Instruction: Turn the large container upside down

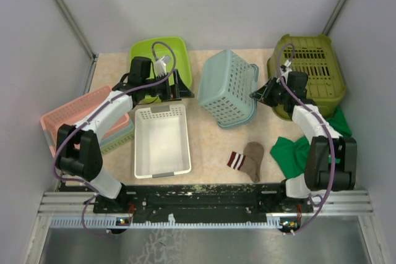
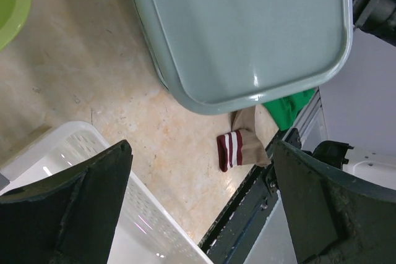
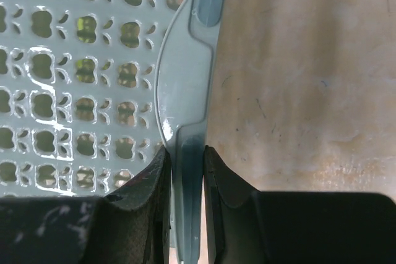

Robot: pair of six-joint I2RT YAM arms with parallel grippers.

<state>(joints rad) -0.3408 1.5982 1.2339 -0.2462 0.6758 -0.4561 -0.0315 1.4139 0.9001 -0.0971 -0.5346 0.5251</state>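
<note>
Pale-teal large container (image 1: 228,88) lay tipped on its side at centre of the top view, not yet inverted | right gripper (image 3: 185,159) was clamped on its rim | left gripper (image 2: 199,153) was spread wide, empty, facing its base | step judged: mid-flip | next move called for swinging the rim over until the opening faced down.

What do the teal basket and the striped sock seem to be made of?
The teal basket looks like moulded plastic, glossy: bright highlights on its rim, uniform holes in its wall. The striped sock looks like knitted fabric, matt: it lies limp and bent, without shine.
</note>
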